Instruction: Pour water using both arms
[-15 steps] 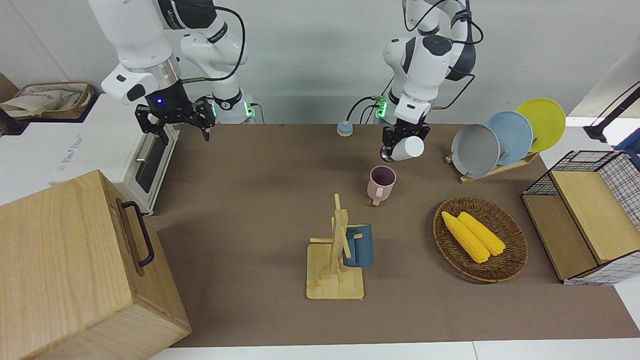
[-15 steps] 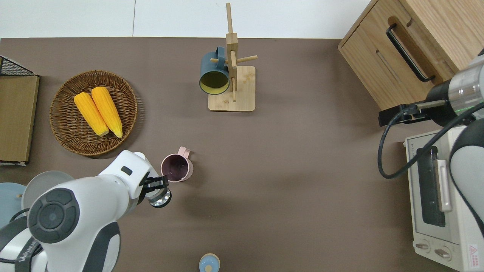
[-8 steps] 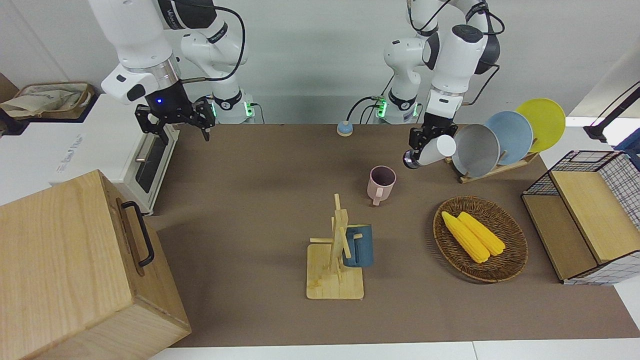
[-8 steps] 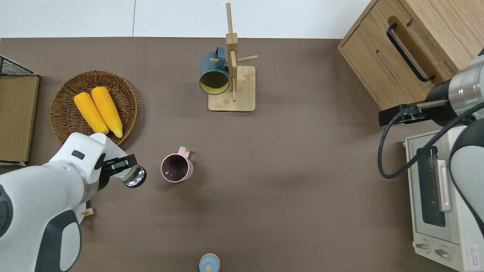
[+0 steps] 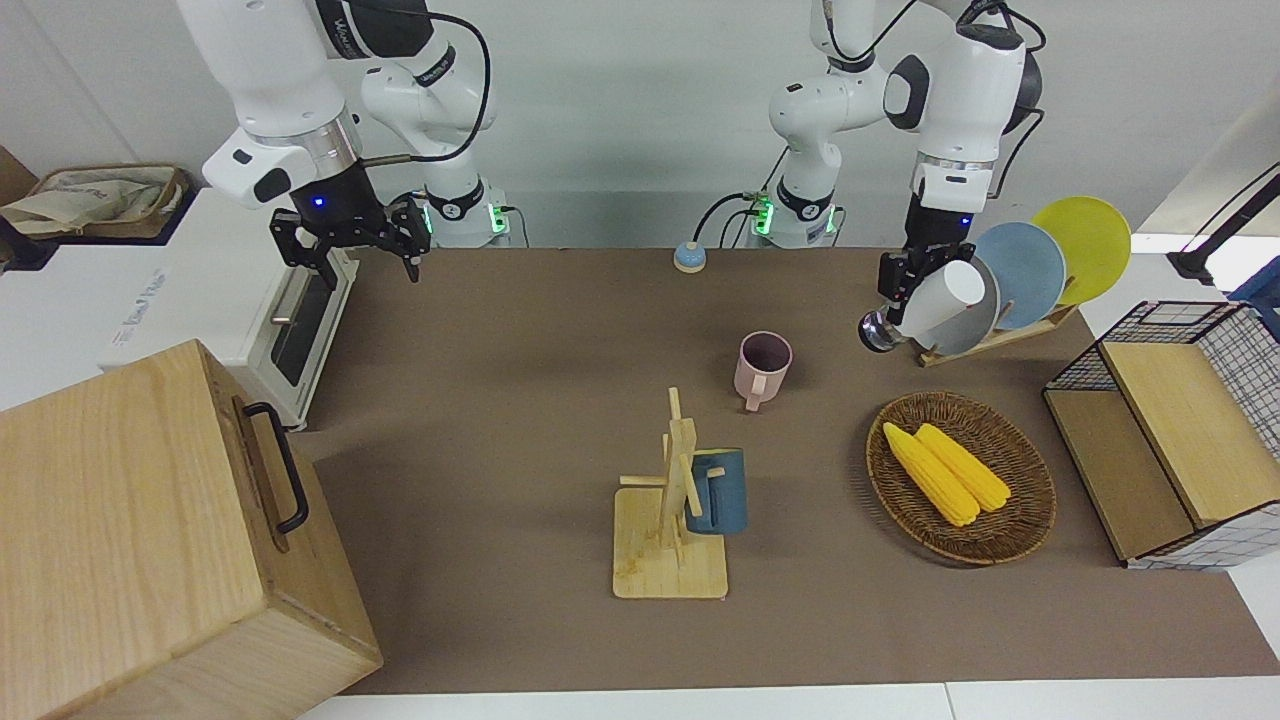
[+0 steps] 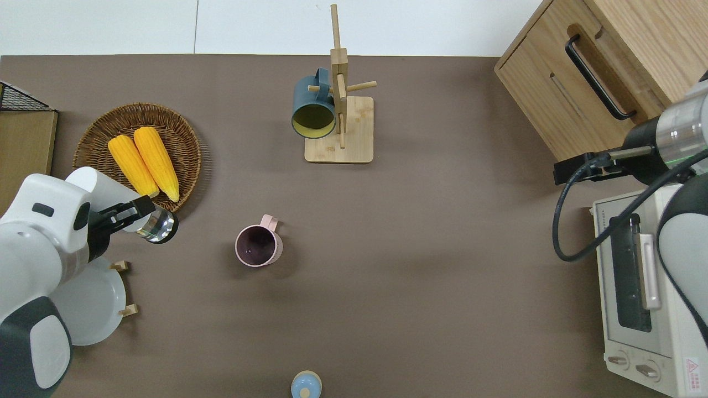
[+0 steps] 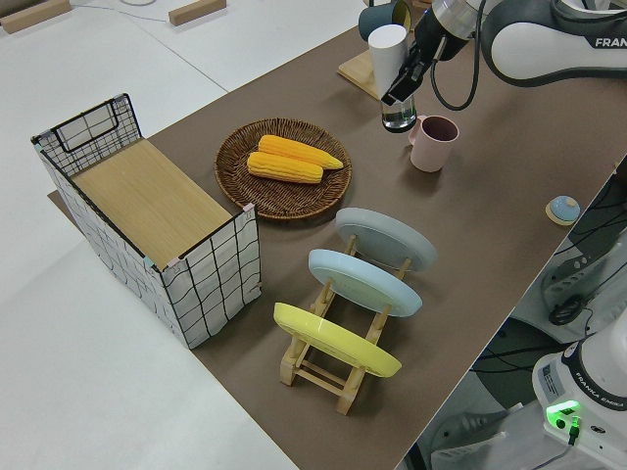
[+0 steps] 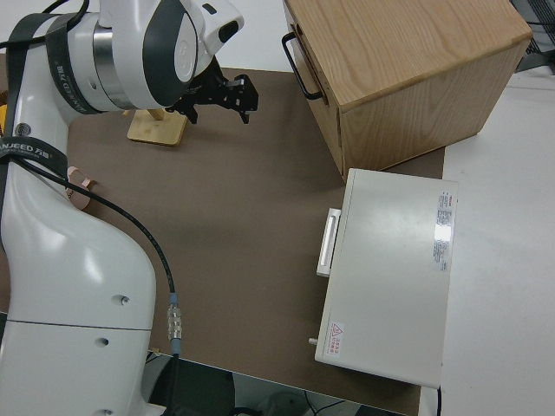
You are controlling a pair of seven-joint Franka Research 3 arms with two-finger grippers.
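My left gripper (image 6: 128, 214) is clamped across a white bottle (image 5: 940, 297), one finger on each side of its body. The bottle is tilted, its glossy dark mouth pointing down and toward the middle of the table, its white base raised toward the plates. In the overhead view it hangs over the edge of the wicker basket (image 6: 97, 188) that lies closest to me, beside the two corn cobs (image 6: 144, 161) lying in it. The pink mug (image 6: 258, 245) stands upright on the brown table mat (image 6: 420, 232), apart from the bottle and toward the right arm's end; its inside looks dark, and I cannot tell whether it holds water.

Nearer to me than the basket, a wooden rack (image 7: 323, 367) holds a grey plate (image 5: 962, 320), a blue plate (image 5: 1025, 272) and a yellow plate (image 5: 1085, 245) on edge. Farther from me, a dark blue mug (image 6: 311, 108) hangs on a wooden mug tree (image 6: 339, 99).

My right gripper (image 5: 345, 240) is parked with its fingers spread wide and nothing between them.
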